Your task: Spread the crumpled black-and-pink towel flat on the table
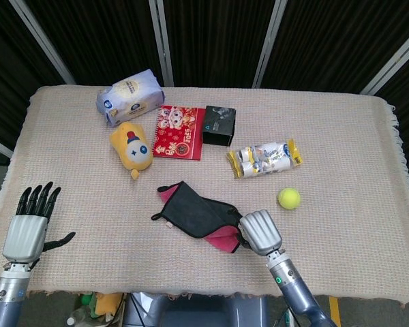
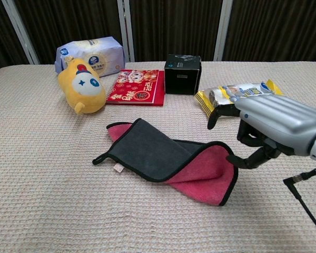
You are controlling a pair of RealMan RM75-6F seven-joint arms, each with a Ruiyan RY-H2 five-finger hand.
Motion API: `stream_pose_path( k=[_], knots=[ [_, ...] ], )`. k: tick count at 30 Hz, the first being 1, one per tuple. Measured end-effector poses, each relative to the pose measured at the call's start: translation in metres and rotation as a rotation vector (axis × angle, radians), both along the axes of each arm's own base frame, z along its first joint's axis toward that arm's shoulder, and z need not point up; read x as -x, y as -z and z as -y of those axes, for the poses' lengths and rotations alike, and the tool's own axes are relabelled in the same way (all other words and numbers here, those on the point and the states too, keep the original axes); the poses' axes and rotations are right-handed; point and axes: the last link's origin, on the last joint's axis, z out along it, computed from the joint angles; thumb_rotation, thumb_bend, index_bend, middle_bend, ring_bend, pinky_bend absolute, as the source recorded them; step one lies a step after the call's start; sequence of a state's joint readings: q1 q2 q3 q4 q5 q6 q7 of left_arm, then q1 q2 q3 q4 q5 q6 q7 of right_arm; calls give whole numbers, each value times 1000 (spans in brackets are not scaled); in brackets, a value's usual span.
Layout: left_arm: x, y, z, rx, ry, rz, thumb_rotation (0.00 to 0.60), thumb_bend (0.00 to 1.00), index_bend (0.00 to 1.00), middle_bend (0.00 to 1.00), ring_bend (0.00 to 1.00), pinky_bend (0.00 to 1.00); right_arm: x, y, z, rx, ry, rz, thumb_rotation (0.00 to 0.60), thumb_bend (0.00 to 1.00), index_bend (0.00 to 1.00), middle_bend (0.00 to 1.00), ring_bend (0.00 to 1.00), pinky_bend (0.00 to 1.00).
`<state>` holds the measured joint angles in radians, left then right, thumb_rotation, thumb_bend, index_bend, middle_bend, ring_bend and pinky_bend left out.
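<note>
Bright, even light; sharp, soft shadows.

On the table [image 1: 341,129] there is one towel [image 1: 198,216], one tennis ball [image 1: 289,198], one yellow plush toy [image 1: 131,150], one red booklet [image 1: 178,132], one black box [image 1: 219,126], one tissue pack [image 1: 129,96] and one pack of white rolls. Two robot hands are visible: left robot hand [image 1: 29,227] and right robot hand [image 1: 260,232].
</note>
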<state>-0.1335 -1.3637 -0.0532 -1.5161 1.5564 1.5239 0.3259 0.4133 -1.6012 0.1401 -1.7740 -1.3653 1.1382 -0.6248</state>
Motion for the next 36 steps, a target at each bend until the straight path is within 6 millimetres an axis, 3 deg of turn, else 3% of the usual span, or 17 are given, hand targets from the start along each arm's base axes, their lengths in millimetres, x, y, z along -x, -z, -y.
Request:
stream_pose_path(
  k=[9, 16, 32, 36],
  knots=[
    [-1, 1, 1, 4, 4, 1, 600, 0, 0, 0, 0, 0, -14, -4, -2, 7, 32, 45, 600, 350, 312, 1000, 1000, 938],
    [-3, 2, 3, 10, 15, 2, 600, 0, 0, 0, 0, 0, -11, 0, -3, 1, 74, 34, 600, 350, 314, 1000, 1000, 938],
    [-2, 4, 2, 21, 12, 0, 600, 0, 0, 0, 0, 0, -3, 22, 3, -11, 112, 22, 600, 351, 457, 1000, 1000, 938],
    [-2, 5, 2, 26, 12, -2, 600, 0, 0, 0, 0, 0, -4, 23, 3, -2, 106, 22, 600, 409, 518, 1000, 1000, 938]
  ],
)
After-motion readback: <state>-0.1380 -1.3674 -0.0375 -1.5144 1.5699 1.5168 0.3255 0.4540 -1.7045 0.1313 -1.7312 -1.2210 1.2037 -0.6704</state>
